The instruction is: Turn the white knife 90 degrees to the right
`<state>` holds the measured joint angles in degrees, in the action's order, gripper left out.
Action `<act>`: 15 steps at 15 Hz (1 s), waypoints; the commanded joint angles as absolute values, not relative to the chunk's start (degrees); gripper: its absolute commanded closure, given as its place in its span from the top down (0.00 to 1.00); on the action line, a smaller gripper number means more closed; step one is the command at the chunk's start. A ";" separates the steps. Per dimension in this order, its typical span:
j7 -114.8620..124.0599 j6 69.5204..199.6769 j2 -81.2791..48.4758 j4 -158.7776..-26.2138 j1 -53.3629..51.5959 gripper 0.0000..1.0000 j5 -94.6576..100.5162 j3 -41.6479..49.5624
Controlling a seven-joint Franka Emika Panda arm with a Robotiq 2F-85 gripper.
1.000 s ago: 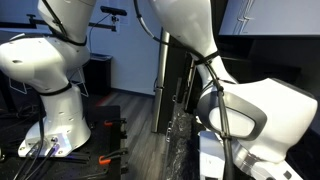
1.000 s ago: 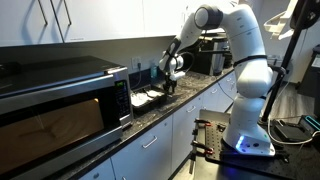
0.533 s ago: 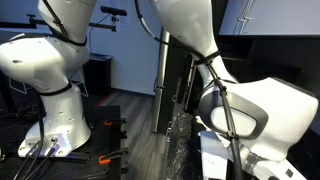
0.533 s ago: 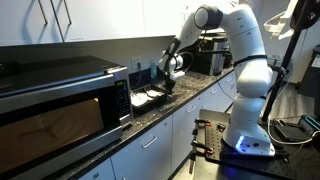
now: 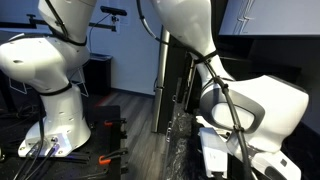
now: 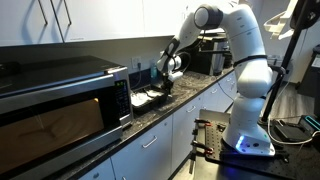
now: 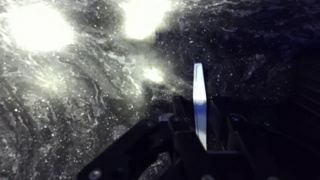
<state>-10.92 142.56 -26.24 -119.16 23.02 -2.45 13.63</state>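
Note:
In the wrist view the white knife (image 7: 199,100) stands edge-on between my gripper (image 7: 201,128) jaws, its blade pointing away over the dark speckled countertop (image 7: 80,90). The jaws are partly open around the knife, and its handle end is hidden between them. In an exterior view the gripper (image 6: 168,88) hangs low over the counter (image 6: 190,97) beside the microwave; the knife is too small to make out there. In an exterior view the arm's white wrist (image 5: 255,110) fills the frame and hides the gripper.
A steel microwave (image 6: 60,95) stands on the counter near the gripper. White flat items (image 6: 148,97) lie on the counter just beside the gripper. A dark appliance (image 6: 205,62) sits further along. Bright light glares (image 7: 40,25) show on the stone.
The arm's wrist has shifted slightly in the close exterior view. The gripper stays at the same spot over the counter.

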 commanded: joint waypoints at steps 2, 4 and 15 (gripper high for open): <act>-12.79 142.11 -26.19 -118.79 23.19 0.33 -1.96 13.28; -13.45 141.87 -26.70 -118.26 23.42 0.31 -2.23 13.09; -12.62 141.82 -26.70 -118.06 23.04 0.03 -1.60 13.61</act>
<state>-12.27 142.45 -26.97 -118.69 23.06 -2.45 13.50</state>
